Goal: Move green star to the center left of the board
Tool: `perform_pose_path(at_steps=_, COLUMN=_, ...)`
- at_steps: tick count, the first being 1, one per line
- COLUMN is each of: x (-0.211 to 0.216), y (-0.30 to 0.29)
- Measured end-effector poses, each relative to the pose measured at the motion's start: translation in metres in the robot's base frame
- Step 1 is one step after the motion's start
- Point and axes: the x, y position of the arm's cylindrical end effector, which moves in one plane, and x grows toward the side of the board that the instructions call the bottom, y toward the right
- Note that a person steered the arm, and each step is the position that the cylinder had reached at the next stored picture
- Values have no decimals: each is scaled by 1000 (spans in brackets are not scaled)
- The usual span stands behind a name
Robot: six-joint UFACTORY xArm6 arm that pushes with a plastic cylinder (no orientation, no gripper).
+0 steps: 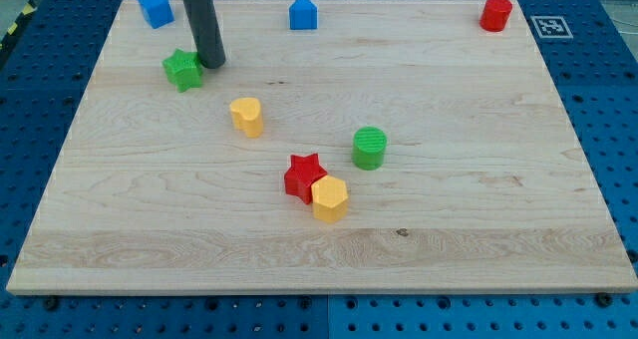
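The green star (182,70) lies on the wooden board (469,209) near the view's top left. My tip (210,62) rests on the board just to the right of the star, close to it or touching its right edge. The dark rod rises from there out of the view's top.
A blue cube (156,8) sits at the top left corner, a blue house-shaped block (304,13) at top centre, a red cylinder (495,13) at top right. A yellow heart (246,116), green cylinder (369,148), red star (304,175) and yellow hexagon (330,197) lie mid-board.
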Motion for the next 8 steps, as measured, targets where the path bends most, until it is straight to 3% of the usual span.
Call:
perform_pose_path(at_steps=1, x=4, y=-47)
perform_pose_path(at_steps=2, x=30, y=-52)
perform_pose_path(at_steps=5, x=62, y=1)
perform_pose_path(at_steps=7, x=83, y=-77)
perform_pose_path(at_steps=8, x=83, y=-64)
